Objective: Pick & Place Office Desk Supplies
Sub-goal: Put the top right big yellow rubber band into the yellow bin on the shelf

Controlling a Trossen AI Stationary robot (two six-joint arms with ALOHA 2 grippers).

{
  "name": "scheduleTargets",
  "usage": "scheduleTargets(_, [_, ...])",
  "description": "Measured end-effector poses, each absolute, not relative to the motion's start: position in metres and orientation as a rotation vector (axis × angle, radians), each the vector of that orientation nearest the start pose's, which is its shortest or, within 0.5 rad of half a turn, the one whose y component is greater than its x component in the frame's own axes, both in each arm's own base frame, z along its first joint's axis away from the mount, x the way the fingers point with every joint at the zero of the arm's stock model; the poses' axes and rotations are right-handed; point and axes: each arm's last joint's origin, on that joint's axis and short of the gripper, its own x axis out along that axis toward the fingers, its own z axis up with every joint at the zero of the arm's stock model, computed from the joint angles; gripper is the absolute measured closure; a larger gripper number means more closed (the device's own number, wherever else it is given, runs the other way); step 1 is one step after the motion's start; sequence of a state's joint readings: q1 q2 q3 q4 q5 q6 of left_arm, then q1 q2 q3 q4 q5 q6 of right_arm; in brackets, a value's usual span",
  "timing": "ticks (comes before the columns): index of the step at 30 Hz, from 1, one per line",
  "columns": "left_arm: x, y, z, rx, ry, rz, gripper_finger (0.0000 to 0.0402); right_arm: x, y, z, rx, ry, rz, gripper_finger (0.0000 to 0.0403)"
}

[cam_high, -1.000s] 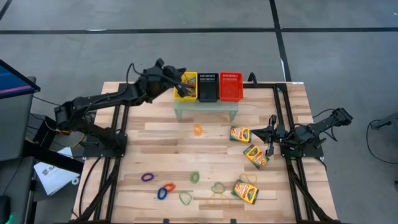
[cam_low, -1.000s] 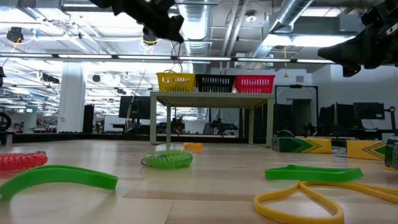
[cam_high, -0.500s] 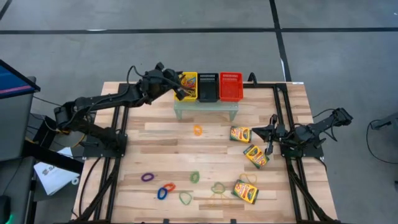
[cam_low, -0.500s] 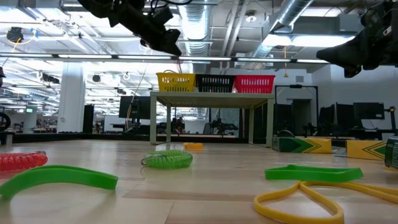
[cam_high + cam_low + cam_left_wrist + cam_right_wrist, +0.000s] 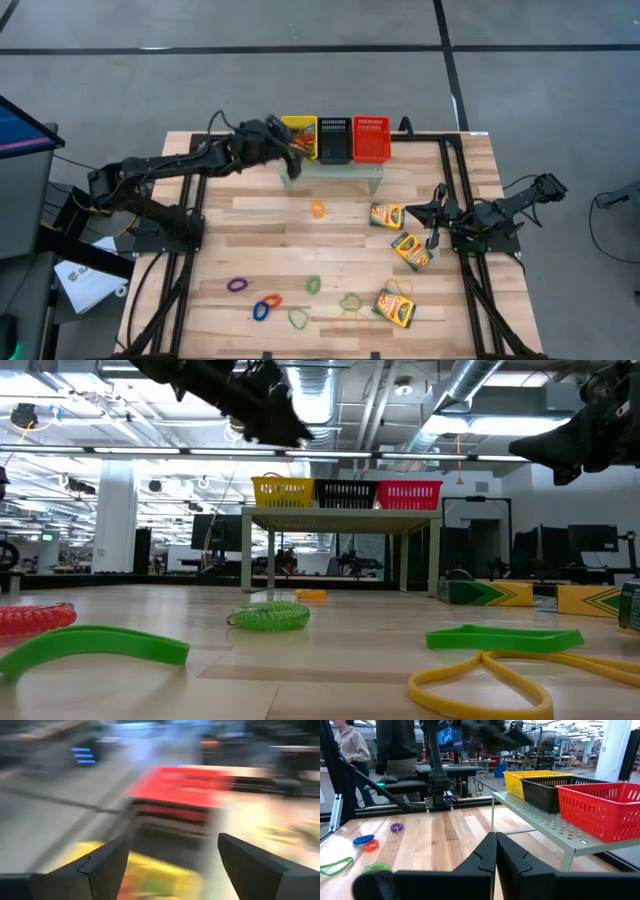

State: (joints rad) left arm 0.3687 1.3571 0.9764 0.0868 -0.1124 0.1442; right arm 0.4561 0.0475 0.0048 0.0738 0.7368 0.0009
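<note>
By yellow basket (image 5: 301, 128), L fingers (image 5: 107, 865) apart, empty; R fingers (image 5: 487, 857) together.

light: bright, even overhead – left wrist view: heavy motion blur

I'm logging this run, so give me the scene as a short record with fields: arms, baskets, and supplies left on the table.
left gripper: open, empty, by the yellow basket
right gripper: shut, empty, parked at the table's right side
baskets: yellow, black basket, red basket in a row on the small shelf
crayon boxes: three, on the table's right half
rubber bands: scattered loops on the table
</note>
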Motion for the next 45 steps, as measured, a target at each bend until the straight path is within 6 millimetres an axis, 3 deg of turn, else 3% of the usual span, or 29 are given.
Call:
scheduleTargets(5, [0.298,0.055,0.285,0.041,0.350,0.168,0.0103,0.092,0.023,0.168,0.018,-0.026,-0.279,0.0399])
scheduleTargets(10, [0.299,-0.011,0.269,0.058,0.393,-0.015,0.0111,0.092,0.023,0.168,0.018,-0.026,-0.279,0.0399])
scheduleTargets(15, [0.283,-0.065,0.264,0.209,0.391,0.247,0.0156,0.092,0.023,0.168,0.022,-0.026,-0.281,0.0399])
scheduleTargets(19, [0.261,-0.101,0.262,0.310,0.354,0.403,0.0219,0.092,0.023,0.168,0.032,-0.022,-0.290,0.0391])
scheduleTargets(23, [0.235,-0.127,0.265,0.364,0.294,0.499,0.0289,0.094,0.020,0.168,0.001,0.072,-0.399,0.0358])
scheduleTargets(30, [0.191,-0.137,0.266,0.270,0.202,0.467,0.0392,0.109,0.021,0.167,0.027,0.213,-0.441,0.0283])
scheduleTargets(37, [0.161,-0.122,0.248,0.098,0.157,0.439,0.0395,0.137,0.030,0.154,0.068,0.448,-0.423,0.0252])
scheduleTargets(45, [0.148,-0.110,0.227,-0.006,0.145,0.449,0.0401,0.174,0.050,0.143,0.081,0.870,-0.387,0.0243])
